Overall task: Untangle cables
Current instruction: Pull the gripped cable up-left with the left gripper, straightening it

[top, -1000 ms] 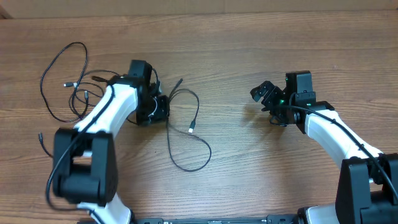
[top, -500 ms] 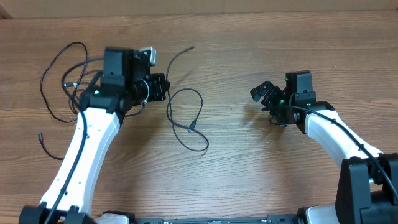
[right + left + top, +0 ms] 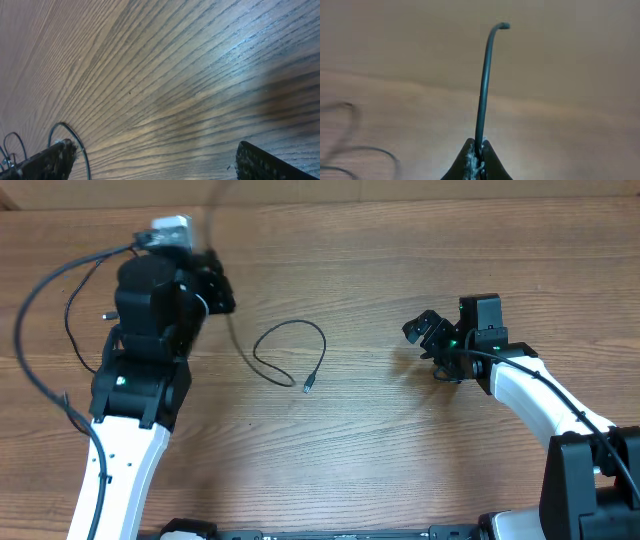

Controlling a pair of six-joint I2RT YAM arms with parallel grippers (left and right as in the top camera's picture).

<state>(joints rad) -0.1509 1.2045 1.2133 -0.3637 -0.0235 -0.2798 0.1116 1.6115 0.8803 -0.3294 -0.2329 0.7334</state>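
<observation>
My left gripper [image 3: 220, 292] is raised high over the table's left side and is shut on a thin black cable [image 3: 482, 95]. In the left wrist view that cable rises straight out of the closed jaws [image 3: 477, 157], and its free end curls over at the top. From the gripper the cable drops to a small loop [image 3: 292, 348] on the wood, ending in a silver-tipped plug [image 3: 308, 386]. More cables [image 3: 72, 330] lie at the far left, partly hidden by the arm. At the right my right gripper [image 3: 424, 330] stands open and empty just above the table; between its fingers [image 3: 50, 161] only bare wood shows.
The wooden table [image 3: 400, 440] fills the view. A thick black arm cable [image 3: 30, 320] arcs around the left arm. The white left arm [image 3: 125, 450] covers the front left. The cable loop [image 3: 75, 142] shows at the left edge of the right wrist view.
The left arm has risen and swung back to the left with the cable in its grip, pulling the loop on the table smaller and leftward. The right arm has not moved.
</observation>
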